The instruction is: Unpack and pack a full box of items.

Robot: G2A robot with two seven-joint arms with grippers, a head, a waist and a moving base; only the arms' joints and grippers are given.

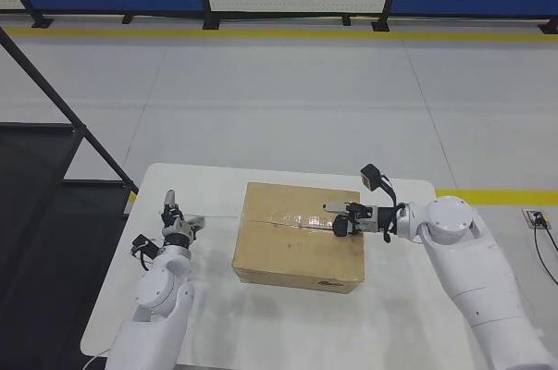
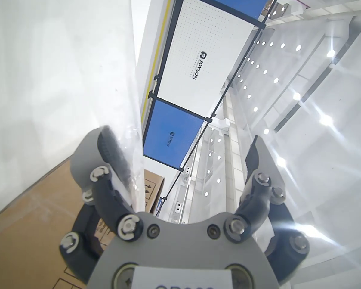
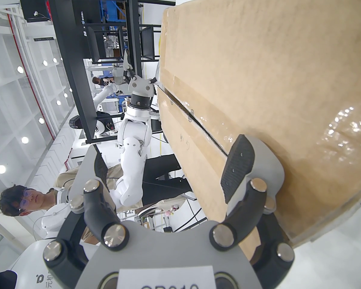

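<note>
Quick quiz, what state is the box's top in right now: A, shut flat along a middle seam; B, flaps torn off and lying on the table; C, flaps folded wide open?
A: the box has a flat top, closed along the seam, with the open right gripper above that seam.

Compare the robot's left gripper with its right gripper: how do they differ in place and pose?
1. The left gripper is off the cardboard box, over the table beside it. The right gripper is over the box's top, by its taped seam.
2. The left gripper points away from the robot. The right gripper points sideways across the box, toward the other arm.

Shared: both have their jaws open.
</note>
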